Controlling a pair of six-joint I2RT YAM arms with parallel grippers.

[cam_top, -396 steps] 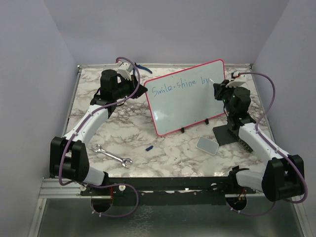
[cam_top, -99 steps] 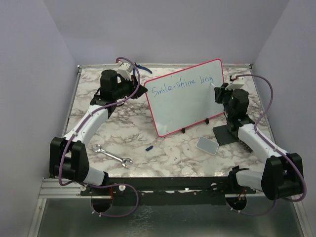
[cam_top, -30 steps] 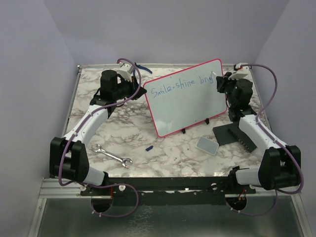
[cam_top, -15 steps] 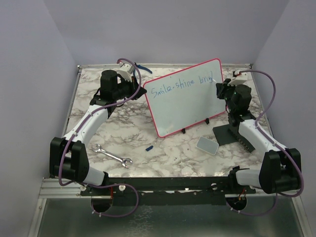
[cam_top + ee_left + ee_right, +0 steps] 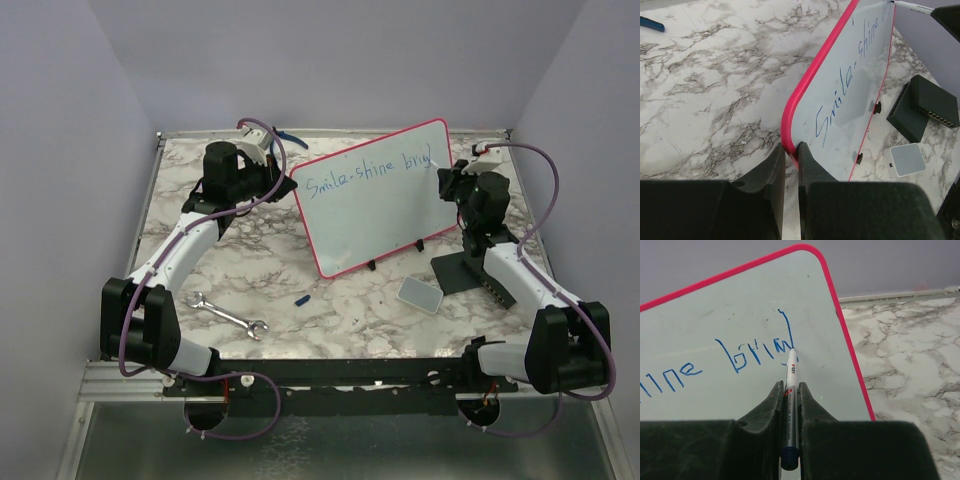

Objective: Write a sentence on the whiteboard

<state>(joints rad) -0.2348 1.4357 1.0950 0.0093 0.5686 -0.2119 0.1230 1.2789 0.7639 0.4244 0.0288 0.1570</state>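
The whiteboard [image 5: 375, 205] with a red-pink frame stands tilted on small black feet at the middle back. Blue handwriting [image 5: 365, 172] on it reads "Smile-shine brig" plus a tall stroke. My left gripper [image 5: 791, 149] is shut on the board's left frame edge [image 5: 788, 117]. My right gripper [image 5: 789, 387] is shut on a white and silver marker [image 5: 789, 390]. The marker's tip touches the board at the foot of the last tall blue stroke [image 5: 786, 329], near the board's right edge. In the top view the right gripper [image 5: 447, 172] is at the board's upper right.
A metal wrench [image 5: 228, 316] lies at the front left. A small blue cap [image 5: 302, 299] lies in front of the board. A small grey pad [image 5: 420, 294] and a black stand [image 5: 462, 272] are at the right. Another blue object [image 5: 291, 138] lies at the back.
Over 13 s the writing grew from "Smile-shine br" to "brig" plus a tall stroke. In the last second the right gripper moved down from the board's top. The left arm stayed still.
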